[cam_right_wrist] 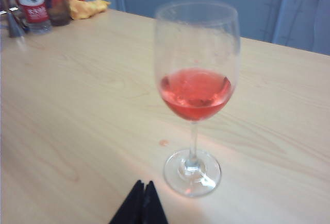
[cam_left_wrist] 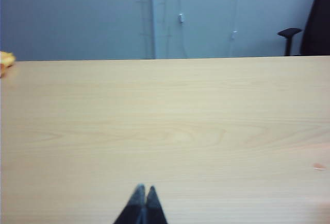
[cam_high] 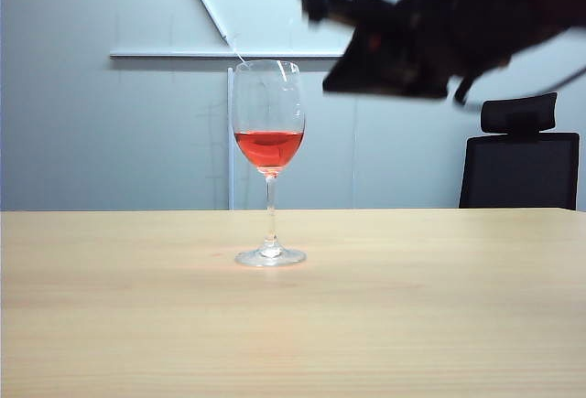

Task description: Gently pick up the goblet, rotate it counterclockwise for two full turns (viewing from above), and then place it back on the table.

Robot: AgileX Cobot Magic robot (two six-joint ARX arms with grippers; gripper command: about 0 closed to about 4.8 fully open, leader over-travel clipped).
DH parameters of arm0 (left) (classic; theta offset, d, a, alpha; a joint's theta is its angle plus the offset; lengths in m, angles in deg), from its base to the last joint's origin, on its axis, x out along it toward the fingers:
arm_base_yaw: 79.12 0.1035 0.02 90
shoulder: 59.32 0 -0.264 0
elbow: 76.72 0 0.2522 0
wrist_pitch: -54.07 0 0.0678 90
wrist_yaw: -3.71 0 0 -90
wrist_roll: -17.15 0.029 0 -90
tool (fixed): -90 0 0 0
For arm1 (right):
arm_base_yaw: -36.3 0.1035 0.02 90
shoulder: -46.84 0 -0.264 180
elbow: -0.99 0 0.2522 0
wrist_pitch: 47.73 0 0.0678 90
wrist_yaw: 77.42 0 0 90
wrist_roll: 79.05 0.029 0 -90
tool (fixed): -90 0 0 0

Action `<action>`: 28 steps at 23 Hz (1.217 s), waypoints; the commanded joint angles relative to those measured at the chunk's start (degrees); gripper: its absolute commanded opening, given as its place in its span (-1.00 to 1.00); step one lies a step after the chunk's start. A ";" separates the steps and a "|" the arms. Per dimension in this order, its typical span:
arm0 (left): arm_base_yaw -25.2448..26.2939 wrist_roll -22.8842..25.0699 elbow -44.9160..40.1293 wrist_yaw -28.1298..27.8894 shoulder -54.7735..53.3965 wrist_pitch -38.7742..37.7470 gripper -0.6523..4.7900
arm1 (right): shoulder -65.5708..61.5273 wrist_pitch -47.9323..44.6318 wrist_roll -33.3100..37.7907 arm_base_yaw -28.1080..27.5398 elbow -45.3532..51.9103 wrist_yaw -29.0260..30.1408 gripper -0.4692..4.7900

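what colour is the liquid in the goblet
Red, a pinkish translucent red, filling the lower part of the goblet bowl; clearest in the right wrist view.

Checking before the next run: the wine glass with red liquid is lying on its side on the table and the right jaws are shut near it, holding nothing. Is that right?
Not quite. The wine glass stands upright on its foot on the table, as the exterior view shows. The rest holds: the right gripper has its jaws shut near it, holding nothing.
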 commanded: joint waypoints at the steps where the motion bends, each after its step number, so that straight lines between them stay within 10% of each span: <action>1: 1.60 0.02 0.17 -0.33 -0.02 0.50 -0.78 | 8.46 11.19 1.88 2.62 -0.13 -4.76 -0.86; 24: 1.57 0.02 0.17 0.33 -0.02 0.48 -0.78 | 24.11 18.53 -4.66 2.84 -0.13 -4.22 -0.85; 28: 1.57 0.02 0.17 0.35 -0.02 0.50 -0.78 | 34.29 19.47 -4.57 -4.17 0.02 6.27 -0.86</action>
